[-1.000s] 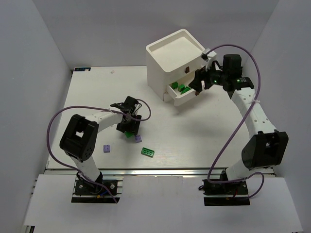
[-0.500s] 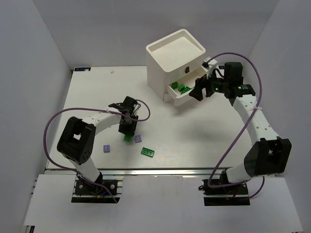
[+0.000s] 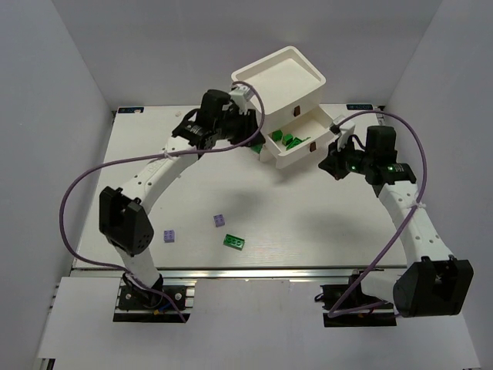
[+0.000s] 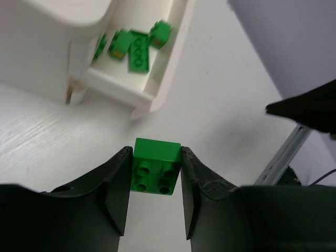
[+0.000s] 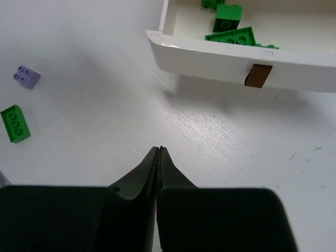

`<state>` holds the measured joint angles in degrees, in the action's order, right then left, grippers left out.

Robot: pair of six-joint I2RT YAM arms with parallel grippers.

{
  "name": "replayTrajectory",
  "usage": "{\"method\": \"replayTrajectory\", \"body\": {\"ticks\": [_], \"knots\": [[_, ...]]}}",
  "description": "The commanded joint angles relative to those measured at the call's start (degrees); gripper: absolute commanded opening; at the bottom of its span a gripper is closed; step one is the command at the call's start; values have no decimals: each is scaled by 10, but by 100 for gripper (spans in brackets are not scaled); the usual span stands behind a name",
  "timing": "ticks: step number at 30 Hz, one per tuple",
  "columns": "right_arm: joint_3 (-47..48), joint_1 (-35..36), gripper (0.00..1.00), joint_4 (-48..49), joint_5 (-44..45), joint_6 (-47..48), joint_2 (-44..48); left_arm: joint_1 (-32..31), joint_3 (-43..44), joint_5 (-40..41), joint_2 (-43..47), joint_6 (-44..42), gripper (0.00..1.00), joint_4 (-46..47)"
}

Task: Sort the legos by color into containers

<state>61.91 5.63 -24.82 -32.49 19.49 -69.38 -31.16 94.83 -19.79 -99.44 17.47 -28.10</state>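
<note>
My left gripper (image 4: pixel 156 178) is shut on a square dark green lego (image 4: pixel 156 165) and hangs above the table just left of the open drawer (image 4: pixel 168 63). In the top view the left gripper (image 3: pixel 250 139) sits beside the white chest (image 3: pixel 277 85). The pulled-out drawer (image 3: pixel 302 154) holds several green legos (image 3: pixel 286 139). My right gripper (image 5: pixel 159 152) is shut on nothing, high over the table in front of the drawer front (image 5: pixel 210 60) with its brown pull (image 5: pixel 258 75). In the top view the right gripper (image 3: pixel 333 163) is right of the drawer.
Loose legos lie on the table's near middle: a purple square one (image 3: pixel 219 220), another purple one (image 3: pixel 168 236) and a long green one (image 3: pixel 235 242). The right wrist view shows the purple one (image 5: pixel 26 76) and the green one (image 5: pixel 15 123) at its left.
My left arm lifted the green lego off the mid-table and swung it up to the open drawer. My right gripper drew back from the drawer to the right and shut.
</note>
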Motion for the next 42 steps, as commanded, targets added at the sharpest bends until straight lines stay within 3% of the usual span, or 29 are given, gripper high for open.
{"method": "replayTrajectory", "body": {"ticks": [1, 4, 13, 16, 17, 19, 20, 21, 22, 24, 25, 27, 29, 30, 33, 34, 37, 38, 40, 42], "knots": [[-11, -8, 0, 15, 8, -9, 33, -19, 95, -43, -65, 16, 17, 40], [-22, -9, 0, 14, 10, -9, 44, -34, 153, -23, -118, 13, 17, 73], [-53, -17, 0, 19, 13, -22, 67, -74, 203, 90, -209, -42, 21, 182], [-63, -19, 0, 19, 6, -22, 72, -81, 262, 125, -254, -58, 30, 148], [-65, -19, 0, 18, 0, -19, 74, -81, 272, 130, -262, -60, 42, 146], [-69, -19, 0, 14, -13, -12, 76, -87, 287, 151, -275, -64, 53, 140], [-72, -17, 4, 9, -20, -4, 77, -93, 288, 157, -276, -64, 58, 140], [-72, -18, 9, 5, -26, 2, 78, -93, 287, 161, -277, -63, 69, 140], [-74, -18, 22, 2, -49, 8, 78, -93, 286, 163, -277, -63, 71, 140], [-74, -18, 37, -27, -85, 55, 75, -93, 287, 163, -275, -62, 75, 140], [-73, -18, 52, -38, -126, 71, 73, -93, 287, 164, -273, -62, 75, 141], [-71, -18, 60, -78, -172, 141, 69, -98, 287, 163, -267, -62, 77, 143], [-70, -15, 67, -108, -247, 203, 62, -98, 301, 161, -262, -58, 77, 139], [-68, -14, 69, -154, -271, 284, 58, -98, 307, 158, -255, -55, 77, 139], [-62, -1, 77, -246, -347, 440, 35, -98, 313, 149, -215, -41, 68, 138], [-63, 5, 79, -279, -355, 507, 22, -98, 306, 147, -198, -32, 52, 133], [-76, 43, 75, -254, -322, 512, 5, -93, 235, 167, -100, -19, 22, 110], [-80, 68, 73, -245, -309, 511, 0, -88, 169, 174, -67, -17, 18, 104], [-97, 100, 70, -208, -268, 486, -8, -82, 86, 211, 41, 0, 16, 101], [-109, 162, 69, -164, -239, 439, -12, -82, -41, 253, 117, 5, 32, 96]]}}
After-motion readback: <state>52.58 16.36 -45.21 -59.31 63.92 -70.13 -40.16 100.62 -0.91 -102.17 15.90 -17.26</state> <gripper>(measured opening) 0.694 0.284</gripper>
